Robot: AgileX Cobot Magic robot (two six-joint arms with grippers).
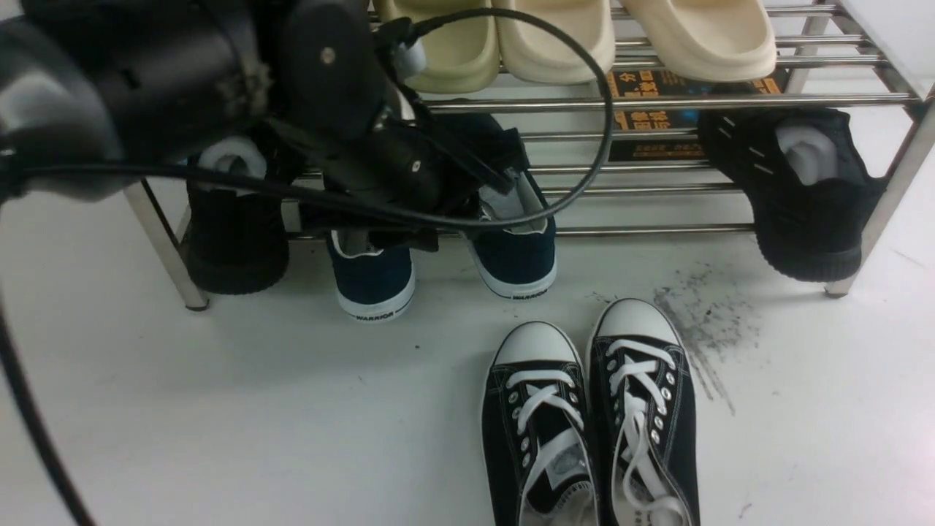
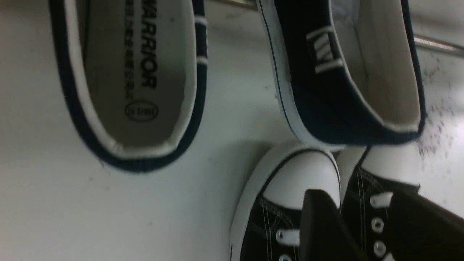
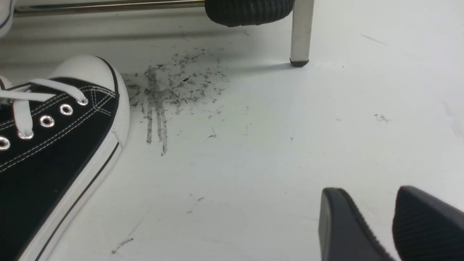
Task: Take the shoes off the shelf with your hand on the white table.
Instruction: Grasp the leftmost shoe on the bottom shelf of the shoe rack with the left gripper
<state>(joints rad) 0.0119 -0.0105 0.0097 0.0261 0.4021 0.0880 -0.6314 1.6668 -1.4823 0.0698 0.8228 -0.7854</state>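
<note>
Front view: the white desk [image 1: 219,409] fills the scene, and the steel shelf [image 1: 657,102] stands along its far edge. The bulky black left arm [image 1: 146,73] reaches in from the near left over the shelf's lower tier, with a black cable [image 1: 603,109] looping off it to the right. Cream slides [image 1: 555,36] sit on the upper tier. Black knit shoes tilt on the lower tier, one at the far left [image 1: 234,234] and one at the far right [image 1: 803,197].

A pair of lace-up sneakers [image 1: 584,416] with white toe caps lies on the desk near the centre, toes pointing to the shelf. The navy slip-ons rest on the shelf's lower tier with their white-soled heels jutting out over its front bar, one on the left [image 1: 374,281] and one to its right [image 1: 515,263], apart from each other. The arm hides their toes.

In the left wrist view the left tool [image 2: 357,197] hangs over the sneaker toes with its fingers spread and nothing between them, clear of both slip-ons. In the right wrist view the right tool [image 3: 369,195] sits low over bare desk, fingers parted and holding nothing. A dark scuff patch [image 1: 701,321] marks the desk right of the sneakers.
</note>
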